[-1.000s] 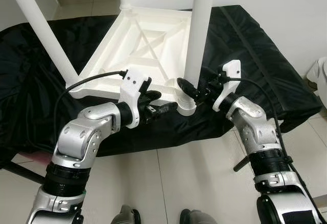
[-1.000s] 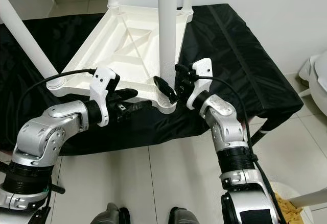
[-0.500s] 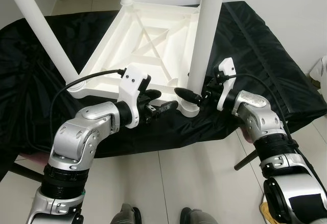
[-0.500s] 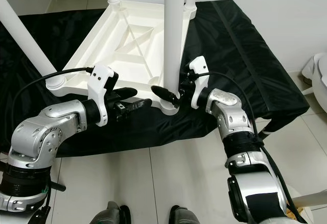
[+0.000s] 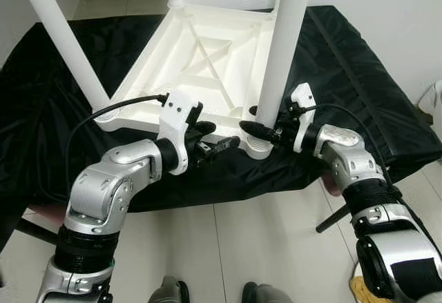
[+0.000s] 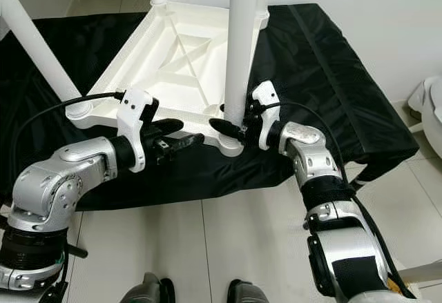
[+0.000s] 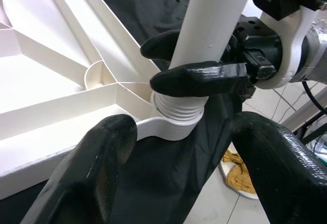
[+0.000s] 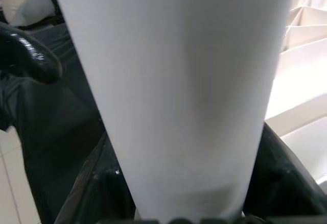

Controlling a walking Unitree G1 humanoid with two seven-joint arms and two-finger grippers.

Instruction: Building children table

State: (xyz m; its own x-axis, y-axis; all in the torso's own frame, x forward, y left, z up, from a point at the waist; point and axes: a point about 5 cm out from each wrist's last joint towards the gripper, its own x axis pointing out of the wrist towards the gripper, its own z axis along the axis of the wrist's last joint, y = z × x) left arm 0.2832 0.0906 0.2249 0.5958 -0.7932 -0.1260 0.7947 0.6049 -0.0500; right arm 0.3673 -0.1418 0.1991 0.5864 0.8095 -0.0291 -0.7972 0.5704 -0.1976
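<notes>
Upside down on the black cloth (image 5: pixel 359 82): white table top (image 5: pixel 200 61), legs pointing up. Right gripper (image 5: pixel 266 129) clamped around the near leg (image 5: pixel 283 47) just above its threaded socket. Left gripper (image 5: pixel 217 141) spread wide, just beside that corner, touching nothing.

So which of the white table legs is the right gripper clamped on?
The near-corner leg, upright in its threaded socket; the right gripper has a finger on each side just above the threads. The other legs stand ungripped at other corners.
</notes>
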